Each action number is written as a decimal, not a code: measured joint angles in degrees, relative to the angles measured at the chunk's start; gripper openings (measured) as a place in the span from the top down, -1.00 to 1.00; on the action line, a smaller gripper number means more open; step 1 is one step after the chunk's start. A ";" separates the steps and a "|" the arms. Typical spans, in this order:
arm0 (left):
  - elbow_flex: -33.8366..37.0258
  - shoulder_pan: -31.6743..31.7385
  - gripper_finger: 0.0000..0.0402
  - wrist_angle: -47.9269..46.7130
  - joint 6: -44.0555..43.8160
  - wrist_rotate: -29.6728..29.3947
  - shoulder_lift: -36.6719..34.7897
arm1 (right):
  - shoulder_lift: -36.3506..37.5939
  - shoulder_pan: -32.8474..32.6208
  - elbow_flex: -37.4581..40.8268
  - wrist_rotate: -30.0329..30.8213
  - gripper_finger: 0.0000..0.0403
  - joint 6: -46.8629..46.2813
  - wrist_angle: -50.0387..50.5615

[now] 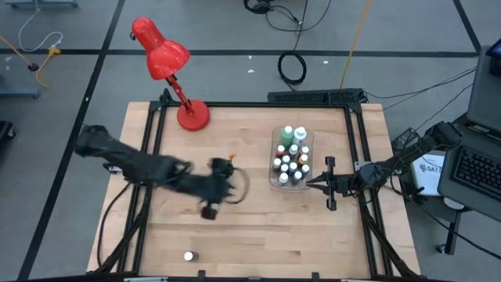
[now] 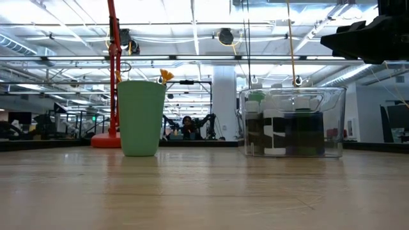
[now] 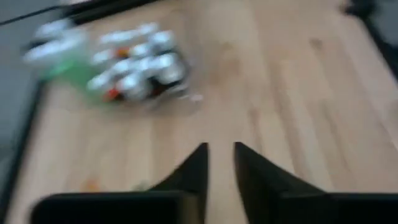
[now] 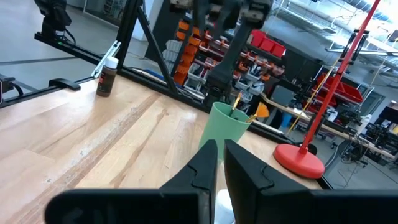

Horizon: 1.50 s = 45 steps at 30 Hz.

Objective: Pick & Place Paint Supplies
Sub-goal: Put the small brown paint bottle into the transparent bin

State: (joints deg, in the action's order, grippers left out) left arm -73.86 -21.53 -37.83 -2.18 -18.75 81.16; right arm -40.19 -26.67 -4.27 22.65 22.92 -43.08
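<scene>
Nearest the front edge of the light wooden surface [image 1: 258, 235]: one small dark paint bottle with a white cap [image 1: 189, 255], upright, alone, well apart from everything else.

Mid-surface, left side: left gripper [image 3: 221, 149] over the spot where the green round cup [image 2: 141, 118] stands. Fingers [image 3: 193, 171] parted by a narrow gap, nothing between them. Arm blurred.

In the cup: thin paintbrushes [image 4: 239, 102], orange tips poking above the rim.

Right of the cup, apart from it: clear rectangular plastic tray [image 2: 335, 121], packed with small white-capped paint bottles [image 1: 288, 166] in green, orange and red, and taller green and white bottles [image 1: 293, 135] at its far end. All upright, inside the tray walls.

Just beside the tray's near right corner: right gripper [image 4: 219, 149], raised off the surface, pointing toward the cup. Fingers clenched together, grasping nothing.

Far left corner: red desk lamp [image 1: 160, 51], round base on the surface, shade leaning out past the far edge.

Beyond the surface: black power strip [image 1: 317, 96] and coiled black cable [image 1: 293, 68] on the grey floor.
</scene>
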 joint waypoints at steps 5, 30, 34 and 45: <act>8.61 -13.53 0.95 -2.71 -16.52 -15.45 -12.72 | 0.00 0.02 0.00 0.01 0.89 0.10 -0.04; 51.60 -36.75 0.98 23.38 -29.28 -22.85 -27.34 | 0.00 1.92 0.00 -0.13 0.89 -2.84 0.08; 51.60 -36.72 0.96 24.43 -28.52 -23.38 -27.32 | 0.00 1.92 -0.01 -0.15 0.89 -3.98 0.19; 51.60 -36.58 0.92 24.44 -30.72 -24.76 -27.29 | -8.20 1.19 -4.14 -6.23 0.89 -14.46 -3.67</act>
State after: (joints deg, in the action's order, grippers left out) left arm -22.26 -58.11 -13.39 -32.90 -43.51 53.87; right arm -48.38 -25.48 -8.41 16.42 8.45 -46.75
